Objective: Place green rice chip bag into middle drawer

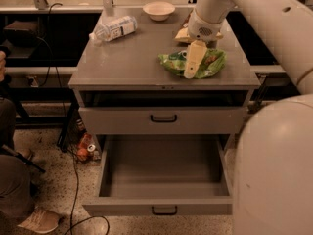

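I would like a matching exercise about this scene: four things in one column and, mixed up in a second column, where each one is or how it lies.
Things
1. gripper
2. bowl
3. bottle
4. middle drawer

Place or state
a. pulled open, low at the front
b. lying on its side, back left of the cabinet top
c. down at the green rice chip bag
d. upright, back middle of the cabinet top

Pairs: 1-c, 2-d, 3-b, 4-a
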### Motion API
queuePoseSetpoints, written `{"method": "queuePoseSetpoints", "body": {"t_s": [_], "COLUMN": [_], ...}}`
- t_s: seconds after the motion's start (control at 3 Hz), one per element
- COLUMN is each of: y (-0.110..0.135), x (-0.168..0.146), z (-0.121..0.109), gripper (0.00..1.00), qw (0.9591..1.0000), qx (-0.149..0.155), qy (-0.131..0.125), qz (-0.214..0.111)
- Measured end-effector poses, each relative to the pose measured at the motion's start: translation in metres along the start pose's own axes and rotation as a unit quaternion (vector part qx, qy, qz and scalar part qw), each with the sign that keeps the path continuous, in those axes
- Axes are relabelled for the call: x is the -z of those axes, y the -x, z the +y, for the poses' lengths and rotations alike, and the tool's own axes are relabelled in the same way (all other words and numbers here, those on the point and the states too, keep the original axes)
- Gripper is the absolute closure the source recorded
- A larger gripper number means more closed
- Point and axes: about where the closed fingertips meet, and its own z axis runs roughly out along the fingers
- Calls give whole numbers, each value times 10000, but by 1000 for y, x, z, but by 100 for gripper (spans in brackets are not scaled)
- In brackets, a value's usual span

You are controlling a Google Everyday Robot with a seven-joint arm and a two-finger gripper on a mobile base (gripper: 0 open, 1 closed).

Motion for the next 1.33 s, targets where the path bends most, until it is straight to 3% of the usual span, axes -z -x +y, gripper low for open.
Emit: {"method": "queuePoseSetpoints", "body": {"t_s": [0.33,0.67,1.33], "y": [-11,-18,-17], "x": [-21,-30,-10], "z": [-4,-3,6], "gripper": [0,14,62], "qw": [9993,9984,9972], "qx": [-257,-430,-587], "qy": [192,295,371], "qz": [189,236,-288]}}
